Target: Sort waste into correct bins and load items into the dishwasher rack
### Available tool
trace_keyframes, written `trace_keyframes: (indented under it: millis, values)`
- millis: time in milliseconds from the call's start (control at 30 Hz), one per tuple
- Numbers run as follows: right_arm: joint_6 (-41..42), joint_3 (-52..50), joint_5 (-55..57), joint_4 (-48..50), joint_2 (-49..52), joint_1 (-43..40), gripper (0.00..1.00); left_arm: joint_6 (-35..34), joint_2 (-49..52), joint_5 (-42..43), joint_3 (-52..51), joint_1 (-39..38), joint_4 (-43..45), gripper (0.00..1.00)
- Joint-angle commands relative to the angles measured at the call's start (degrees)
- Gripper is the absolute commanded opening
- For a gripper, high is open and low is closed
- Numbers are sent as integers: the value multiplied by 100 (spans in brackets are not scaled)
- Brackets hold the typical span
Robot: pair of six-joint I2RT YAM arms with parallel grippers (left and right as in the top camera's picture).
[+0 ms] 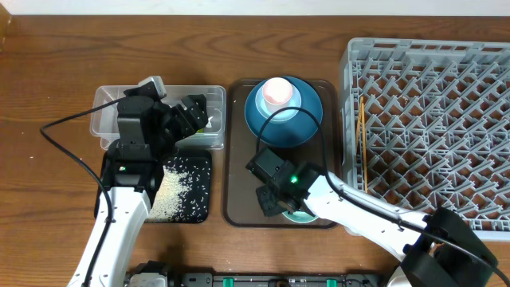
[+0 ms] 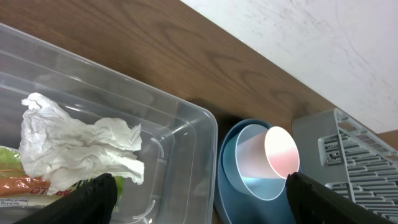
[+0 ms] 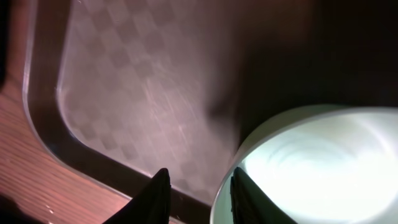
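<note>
The tabletop [image 1: 48,64] is grained wood; tub [image 2: 177,140] clear glossy plastic; tissue [image 2: 74,140] crumpled soft paper; rack [image 1: 422,46] matt grey plastic; tray [image 3: 124,81] brown, chequer-textured.

left arm [image 1: 119,203] is extended away from the base, wrist tipped downward | left gripper [image 1: 194,114] is held with jaws spread wide | right arm [image 1: 358,211] is reached leftward and low | right gripper [image 1: 275,195] is pointed down, its fingers [image 3: 158,196] are set narrowly apart

Pale mint-green bowl [image 3: 323,168] on checkered brown tray [image 3: 137,93], dark fingers [image 3: 160,196] either side of its rim, wooden table [image 3: 25,162] at left
</note>
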Motion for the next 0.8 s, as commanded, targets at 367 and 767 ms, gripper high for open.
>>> trace_keyframes:
  millis: [367, 767]
  values:
    - [-57, -24, 732, 616, -83, 74, 41, 79, -39, -39, -7, 2, 0, 89]
    - [-131, -26, 1008, -293, -83, 74, 31, 79, -39, -39, -7, 2, -2, 89]
